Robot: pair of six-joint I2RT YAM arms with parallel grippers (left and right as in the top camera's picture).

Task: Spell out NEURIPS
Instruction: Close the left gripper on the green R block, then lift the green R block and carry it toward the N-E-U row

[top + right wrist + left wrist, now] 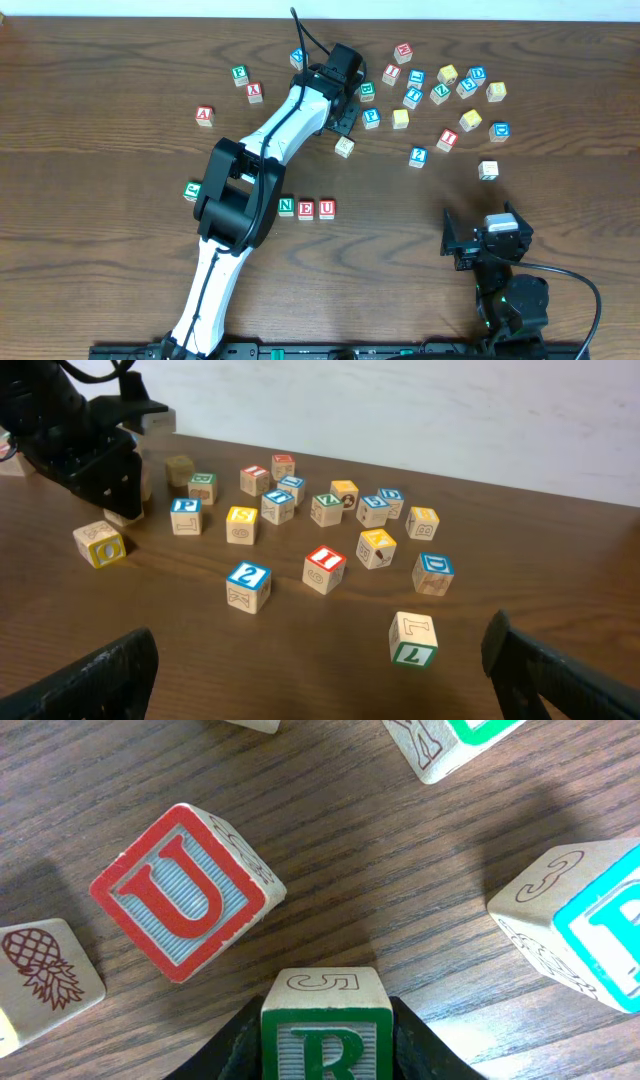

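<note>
A row of cubes, green N [286, 207], red E [306, 209] and red U [327, 208], lies at the table's middle. My left gripper [340, 104] reaches into the far cluster. In the left wrist view the left gripper [327, 1010] is shut on the green R cube [326, 1042], a finger pressed against each side. Another red U face [185, 890] lies just ahead to the left, a blue-lettered cube [590, 925] to the right. The blue P [371, 118] and red I [449, 139] sit in the cluster. My right gripper [478, 245] stands open, empty, near the front right.
Several other lettered cubes are scattered at the far right [470, 85]. A red A cube [204, 115] and a green cube [193, 189] lie left of the arm. A green 7 cube [413, 639] sits close ahead of the right gripper [320, 680]. A pineapple cube [40, 970] is at the left.
</note>
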